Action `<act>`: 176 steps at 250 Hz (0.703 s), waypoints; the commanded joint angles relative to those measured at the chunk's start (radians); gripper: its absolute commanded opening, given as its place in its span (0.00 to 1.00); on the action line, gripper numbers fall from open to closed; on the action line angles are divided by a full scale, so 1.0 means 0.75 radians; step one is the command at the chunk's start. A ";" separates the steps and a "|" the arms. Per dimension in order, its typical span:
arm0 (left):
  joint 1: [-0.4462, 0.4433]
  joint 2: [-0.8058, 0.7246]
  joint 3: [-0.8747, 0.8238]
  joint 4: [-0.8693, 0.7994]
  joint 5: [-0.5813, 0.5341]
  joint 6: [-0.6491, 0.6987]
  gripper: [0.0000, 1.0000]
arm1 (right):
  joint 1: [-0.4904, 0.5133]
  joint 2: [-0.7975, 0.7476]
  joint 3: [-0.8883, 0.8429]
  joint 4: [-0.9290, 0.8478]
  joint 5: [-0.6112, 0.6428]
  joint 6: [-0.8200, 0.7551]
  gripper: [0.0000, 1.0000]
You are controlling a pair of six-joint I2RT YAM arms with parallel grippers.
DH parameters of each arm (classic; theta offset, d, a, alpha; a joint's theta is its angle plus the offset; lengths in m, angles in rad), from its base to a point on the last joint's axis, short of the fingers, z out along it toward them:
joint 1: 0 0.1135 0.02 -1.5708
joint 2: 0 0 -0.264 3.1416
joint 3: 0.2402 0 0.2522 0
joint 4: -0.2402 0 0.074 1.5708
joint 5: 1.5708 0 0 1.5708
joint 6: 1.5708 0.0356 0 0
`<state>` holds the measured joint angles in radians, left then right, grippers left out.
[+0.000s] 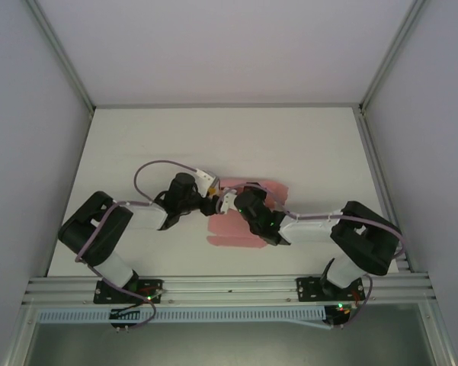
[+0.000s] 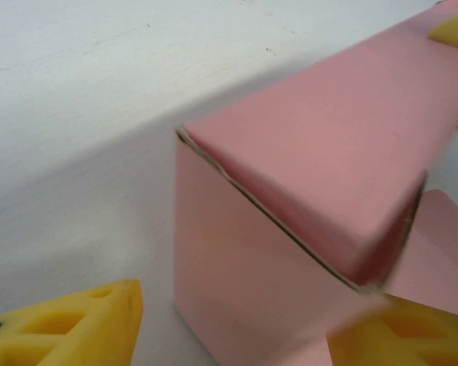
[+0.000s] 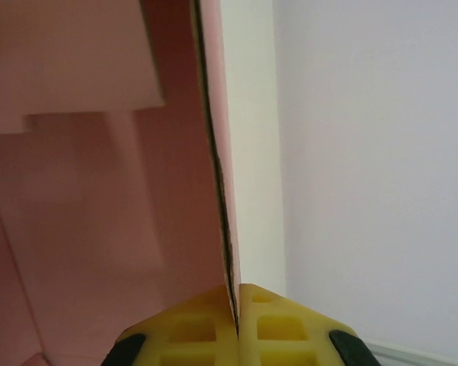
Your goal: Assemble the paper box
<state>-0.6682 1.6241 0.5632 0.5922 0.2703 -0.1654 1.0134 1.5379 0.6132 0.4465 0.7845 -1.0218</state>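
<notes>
Seen from above, the left gripper (image 1: 212, 200) and right gripper (image 1: 230, 202) meet nose to nose at mid-table, the right arm's wrist lying across the paper box (image 1: 232, 229) and hiding much of it. Pink card shows on the near side of the fingers and beyond the right wrist. The white table (image 1: 213, 137) is bare well beyond both sets of fingertips, out to the enclosure walls (image 1: 46, 114). A metal rail (image 1: 229, 288) runs along the near edge behind the arm bases.

From the left wrist, the left gripper (image 2: 240, 335) stands partly open, astride a corner of the paper box (image 2: 328, 145). One yellow finger (image 2: 84, 328) is apart from the card, with table (image 2: 99, 91) between them. The other meets the box's lower edge. Whether it presses, I cannot tell. The box is half formed: two panels meet at a raised corner with a thin seam gaping. A yellow fingertip (image 2: 453, 29) of the right gripper sits at its far end.

From the right wrist, the right gripper (image 3: 236, 324) is pinched tight on the thin edge of an upright pink panel (image 3: 99, 191). Folded flaps lie to one side of the fingers; a strip of table (image 3: 251, 114) and a wall (image 3: 373, 152) lie to the other.
</notes>
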 commanded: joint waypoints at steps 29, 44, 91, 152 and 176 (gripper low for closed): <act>-0.046 0.023 -0.069 0.200 -0.233 -0.004 0.53 | 0.102 0.016 -0.040 -0.149 0.007 0.179 0.00; -0.055 0.017 -0.076 0.203 -0.299 0.004 0.46 | 0.107 0.022 -0.039 -0.164 0.019 0.197 0.00; -0.097 0.035 -0.072 0.190 -0.514 0.054 0.27 | 0.109 0.008 -0.028 -0.203 0.009 0.254 0.00; -0.187 0.095 -0.069 0.191 -0.949 0.102 0.00 | 0.107 0.006 -0.010 -0.249 0.043 0.322 0.00; -0.206 0.140 -0.076 0.222 -1.081 0.098 0.00 | 0.108 0.002 -0.004 -0.273 0.041 0.362 0.00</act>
<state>-0.8349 1.6749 0.5205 0.7666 -0.2474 -0.1158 1.0912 1.5333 0.6258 0.3782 0.8314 -0.8398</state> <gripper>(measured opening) 0.071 0.049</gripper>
